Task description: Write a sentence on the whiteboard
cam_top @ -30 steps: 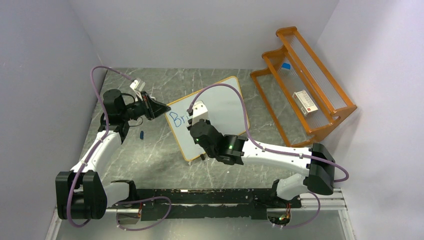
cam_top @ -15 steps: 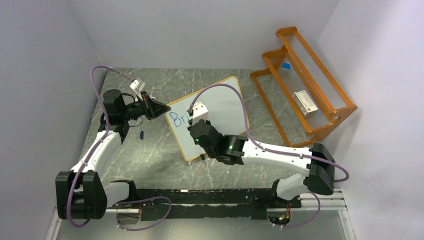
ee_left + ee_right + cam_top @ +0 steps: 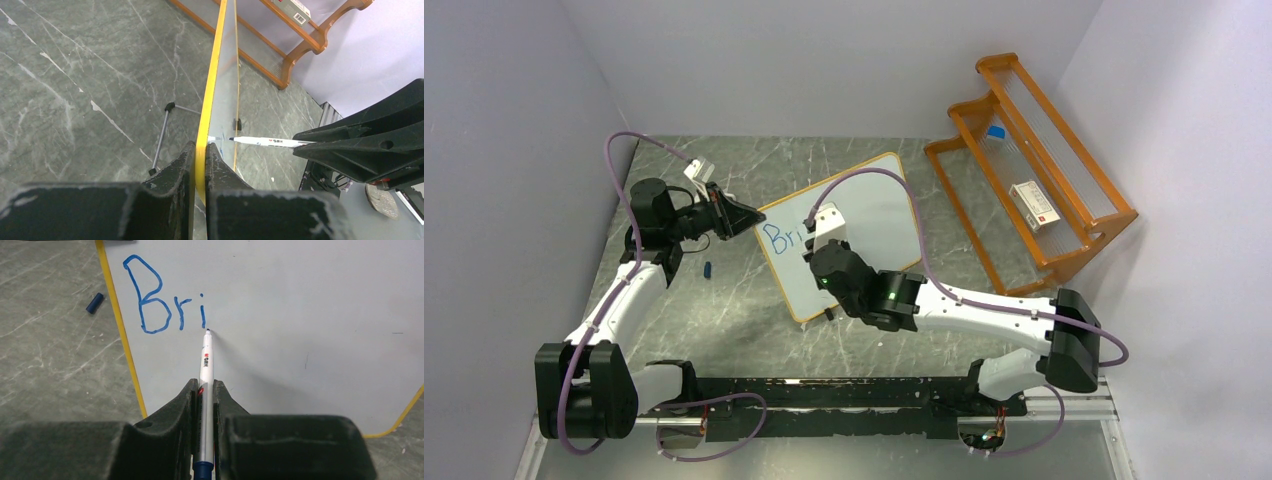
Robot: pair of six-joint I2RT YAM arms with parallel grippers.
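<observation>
- Inside the tightly clenched left gripper (image 3: 200,150): the whiteboard (image 3: 210,75), pinched by its frame edge.
- Just beyond the right gripper (image 3: 205,387), clamped on a marker (image 3: 206,360): the sentence (image 3: 160,305), reading only "Bri", with the marker tip just off the board near the "i".

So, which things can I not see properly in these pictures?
Top view: the right arm hides the marker.
Left wrist view: the whiteboard shows edge-on in the left gripper, so its writing face is hidden.
Right wrist view: the picture's edge cuts off the board's top and right.
Top view: print on the box in the rack, too small to read.
</observation>
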